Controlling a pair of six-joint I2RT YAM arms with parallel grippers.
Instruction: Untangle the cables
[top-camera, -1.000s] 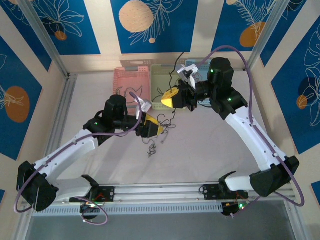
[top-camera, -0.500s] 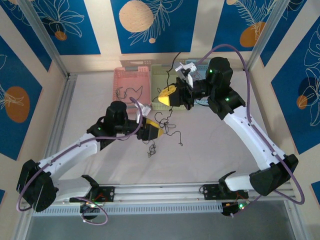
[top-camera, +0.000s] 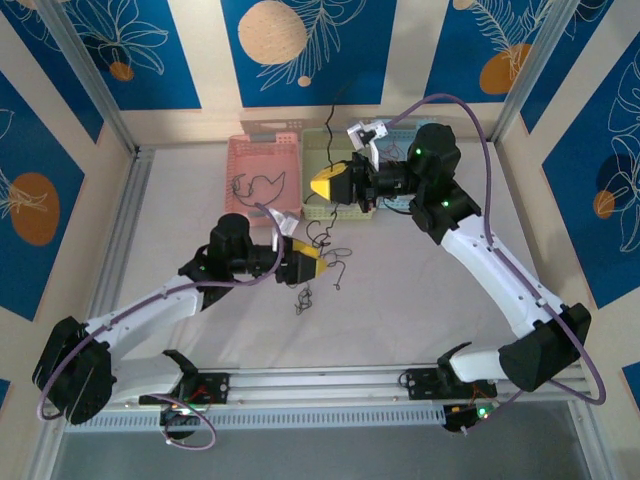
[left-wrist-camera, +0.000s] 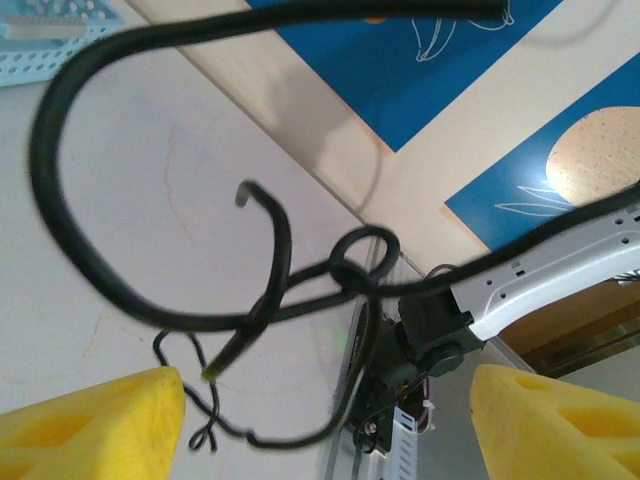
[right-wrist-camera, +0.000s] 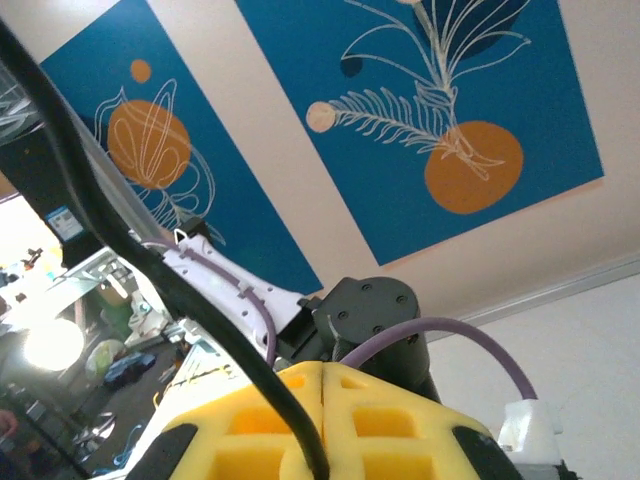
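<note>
My right gripper (top-camera: 329, 186) is raised over the baskets with its yellow fingers shut on a black cable (right-wrist-camera: 150, 270). In the right wrist view the cable runs down between the closed pads (right-wrist-camera: 250, 420). From this gripper the cable hangs to a tangled clump (top-camera: 322, 250) just in front of my left gripper (top-camera: 307, 267). In the left wrist view the yellow fingers (left-wrist-camera: 90, 420) stand wide apart and open around nothing. A knot of black loops (left-wrist-camera: 350, 268) hangs ahead of them. A small loose strand (top-camera: 303, 297) lies on the table.
A pink basket (top-camera: 290, 150) at the back holds another black wire (top-camera: 255, 187). A pale green basket (top-camera: 320, 150) stands beside it, and a light blue basket (left-wrist-camera: 50, 40) is partly hidden by the right arm. The metal frame rail (top-camera: 330, 380) runs along the near edge.
The right gripper has moved slightly back-left with the cable, holding it up from the clump. The left gripper has come down slightly over the table.
</note>
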